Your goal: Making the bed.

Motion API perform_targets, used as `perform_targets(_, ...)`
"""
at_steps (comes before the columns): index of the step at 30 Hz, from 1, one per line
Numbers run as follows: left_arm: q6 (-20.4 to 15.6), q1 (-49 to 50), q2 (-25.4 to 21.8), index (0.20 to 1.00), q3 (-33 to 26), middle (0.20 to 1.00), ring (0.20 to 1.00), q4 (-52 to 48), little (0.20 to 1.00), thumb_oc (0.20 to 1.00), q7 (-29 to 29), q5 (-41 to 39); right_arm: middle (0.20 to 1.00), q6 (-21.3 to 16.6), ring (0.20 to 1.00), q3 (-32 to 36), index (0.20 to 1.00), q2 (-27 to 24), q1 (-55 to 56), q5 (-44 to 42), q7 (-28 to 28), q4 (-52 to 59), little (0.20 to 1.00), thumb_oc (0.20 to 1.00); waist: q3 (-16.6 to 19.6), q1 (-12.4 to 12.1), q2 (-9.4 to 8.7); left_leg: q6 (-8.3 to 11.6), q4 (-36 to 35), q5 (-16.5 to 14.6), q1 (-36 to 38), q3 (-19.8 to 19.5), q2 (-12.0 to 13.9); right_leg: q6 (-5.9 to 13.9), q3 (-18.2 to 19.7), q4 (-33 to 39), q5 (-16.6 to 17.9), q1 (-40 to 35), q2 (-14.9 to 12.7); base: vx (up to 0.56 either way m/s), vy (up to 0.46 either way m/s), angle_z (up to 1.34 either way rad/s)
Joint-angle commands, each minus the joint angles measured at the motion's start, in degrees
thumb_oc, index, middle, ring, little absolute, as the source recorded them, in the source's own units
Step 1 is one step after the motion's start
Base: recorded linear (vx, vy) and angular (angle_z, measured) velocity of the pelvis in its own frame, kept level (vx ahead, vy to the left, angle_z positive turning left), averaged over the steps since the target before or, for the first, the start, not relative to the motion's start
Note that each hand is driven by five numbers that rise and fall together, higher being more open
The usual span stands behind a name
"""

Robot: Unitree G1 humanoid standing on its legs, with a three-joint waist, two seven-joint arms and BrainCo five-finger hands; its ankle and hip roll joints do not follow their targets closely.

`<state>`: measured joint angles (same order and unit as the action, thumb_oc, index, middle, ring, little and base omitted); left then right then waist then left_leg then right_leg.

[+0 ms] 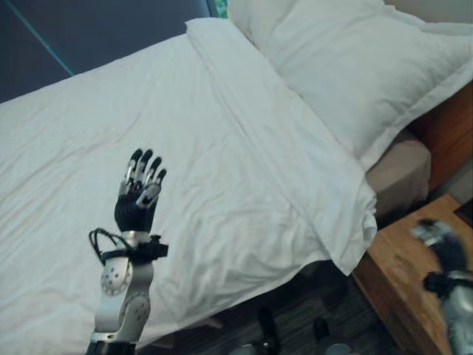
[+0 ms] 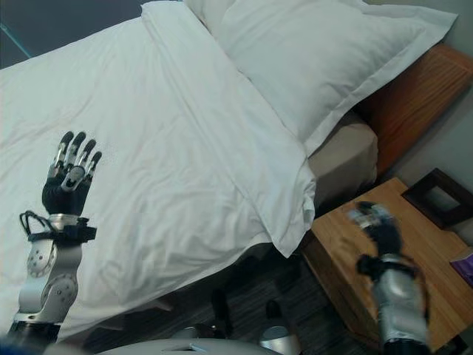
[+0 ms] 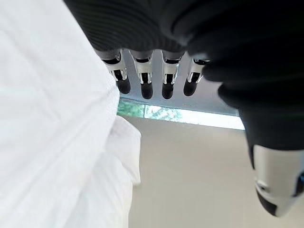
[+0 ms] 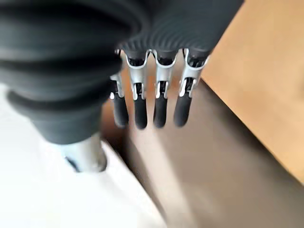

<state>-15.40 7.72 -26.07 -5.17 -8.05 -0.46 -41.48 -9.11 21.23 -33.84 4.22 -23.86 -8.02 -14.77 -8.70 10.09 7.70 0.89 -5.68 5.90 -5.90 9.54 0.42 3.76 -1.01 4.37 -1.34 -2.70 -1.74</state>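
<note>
I see my left robot hand [image 1: 137, 194] held above the white duvet [image 1: 185, 170], fingers straight, holding nothing. My right robot hand [image 2: 378, 225] hangs over the wooden nightstand [image 2: 347, 259] beside the bed, fingers relaxed and empty. The duvet lies spread over the bed, its top edge folded below the pillow [image 1: 362, 70].

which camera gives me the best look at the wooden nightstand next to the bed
The right eye view: the brown wooden nightstand shows most of its top there, with a dark picture frame on it. The left eye view cuts it off at the edge, and the right wrist view catches a blurred strip of brown wood.
</note>
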Motion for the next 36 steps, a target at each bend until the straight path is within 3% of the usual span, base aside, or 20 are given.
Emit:
perform_targets(1, -0.9, -3.9, -0.7, 1.000, -0.3, 1.000, 1.000, -0.3, 1.000, 1.000, -1.7, -0.2, 0.200, -6.4, 0.200, 0.5, 0.200, -4.6, -6.5, 2.7, -5.2, -0.5, 0.200, 0.200, 1.5, -1.4, -2.70, 0.66, 0.7, -5.8, 6.7, 1.1, -1.3, 1.92, 1.3, 0.6, 4.2, 5.1, -0.2, 0.00, 0.000, 0.00)
perform_targets(7, -0.1, -3.4, -0.5, 1.000, 2.2, 1.000, 1.000, -1.3, 1.000, 1.000, -1.8, -0.1, 0.200, -7.2, 0.200, -3.7, 0.200, -5.0, -11.6, 3.0, -3.4, 6.7, 0.200, 0.200, 1.6, -3.0, -3.72, 0.49, 0.7, -5.7, 6.7, 1.2, -1.1, 1.99, 1.4, 0.6, 4.5, 5.2, 0.0, 0.00, -0.002, 0.00)
perform_targets(13, 1.0, -4.6, 0.9, 1.000, 6.5, 1.000, 1.000, -1.8, 1.000, 1.000, -1.8, -1.2, 0.200, -7.0, 0.200, -18.2, 0.200, 1.9, -17.9, -4.7, 5.2, 16.8, 0.200, 0.200, 1.3, -4.7, -4.95, 0.42, 0.7, -5.4, 6.7, 1.8, -0.9, 2.03, 1.4, 0.6, 5.0, 5.4, 0.3, -0.03, -0.012, -0.02)
perform_targets(22, 1.8, -5.1, 2.7, 1.000, 9.8, 1.000, 1.000, -0.3, 1.000, 1.000, -1.1, -2.2, 0.200, -2.8, 0.200, -34.2, 0.200, 7.7, -24.9, -13.2, 10.0, 12.5, 0.200, 0.200, 1.4, -7.2, -5.98, 0.48, 0.7, -5.3, 7.2, 2.2, -0.6, 2.03, 1.4, 0.6, 5.2, 5.0, 0.3, 0.00, -0.008, -0.02)
perform_targets(36, 1.2, -8.1, 2.5, 1.000, 13.0, 1.000, 1.000, 0.7, 1.000, 1.000, -0.3, -3.5, 0.200, 0.1, 0.200, -43.8, 0.200, 13.1, -38.8, -12.5, 7.3, -4.8, 0.200, 0.200, 0.3, -9.2, -5.52, 0.68, 0.7, -4.8, 6.8, 1.1, -0.7, 1.73, 0.4, 0.6, 5.2, 5.0, 0.1, -0.01, -0.006, 0.00)
